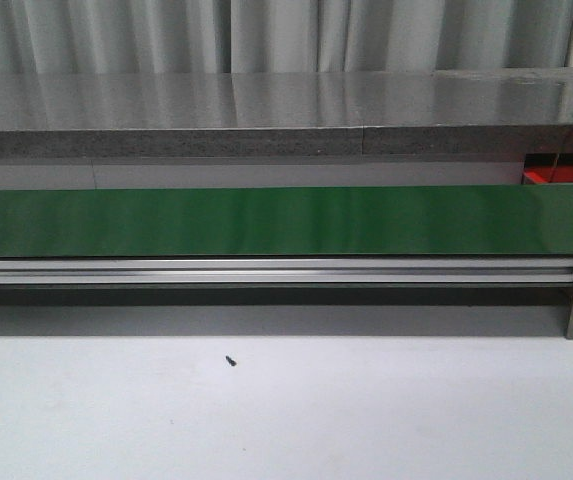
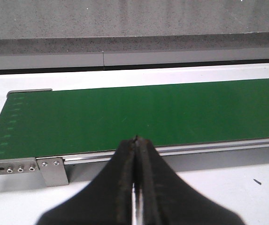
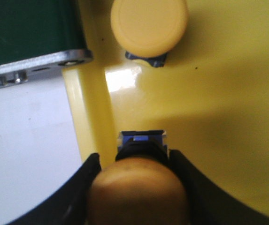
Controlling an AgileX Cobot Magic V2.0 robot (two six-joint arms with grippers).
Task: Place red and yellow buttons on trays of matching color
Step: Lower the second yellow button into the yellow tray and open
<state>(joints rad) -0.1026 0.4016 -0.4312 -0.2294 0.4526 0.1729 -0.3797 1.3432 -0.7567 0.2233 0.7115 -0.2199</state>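
In the right wrist view, my right gripper point(image 3: 141, 157) is shut on a yellow button point(image 3: 139, 192) with a blue base, just above the yellow tray point(image 3: 219, 117) near its rim. A second yellow button point(image 3: 149, 27) lies on the same tray further in. My left gripper point(image 2: 135, 140) is shut with nothing in it, hanging over the white table at the near edge of the green belt point(image 2: 139, 112). No red button is in view. Neither gripper appears in the front view.
The green conveyor belt point(image 1: 266, 220) crosses the front view on an aluminium rail point(image 1: 266, 270). A red patch point(image 1: 564, 175) shows behind the belt at the far right; I cannot tell what it is. A small black speck point(image 1: 230, 361) lies on the white table.
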